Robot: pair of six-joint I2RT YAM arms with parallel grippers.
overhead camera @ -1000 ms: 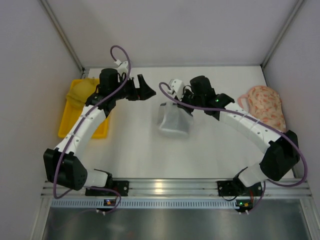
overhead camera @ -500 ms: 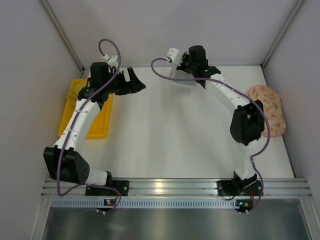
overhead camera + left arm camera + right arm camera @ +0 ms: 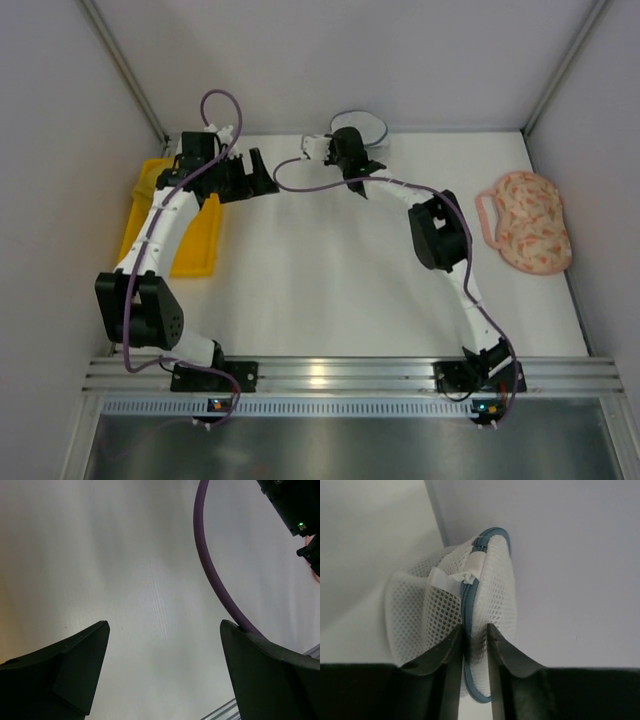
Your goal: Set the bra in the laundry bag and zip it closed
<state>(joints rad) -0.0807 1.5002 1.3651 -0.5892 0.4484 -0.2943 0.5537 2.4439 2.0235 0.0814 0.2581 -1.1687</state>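
Note:
The white mesh laundry bag (image 3: 487, 575) with its blue zipper rim hangs pressed near the back wall. My right gripper (image 3: 475, 632) is starting to open on it at the zipper seam. In the top view the bag (image 3: 366, 126) is at the far back centre, with my right gripper (image 3: 352, 150) just in front of it. My left gripper (image 3: 264, 175) is open and empty at the back left; its wrist view shows the spread fingers (image 3: 80, 655) over bare table. The black bra is not in view; only white mesh and the blue zipper show between my right fingers.
A pink floral cloth bag lies at the right edge. A yellow tray (image 3: 190, 250) sits at the left, partly under my left arm. A purple cable (image 3: 205, 565) crosses the left wrist view. Walls close the back and sides.
My right arm has carried the mesh bag from the middle of the table up to the back wall. My left gripper has drawn back to the left and stayed open.

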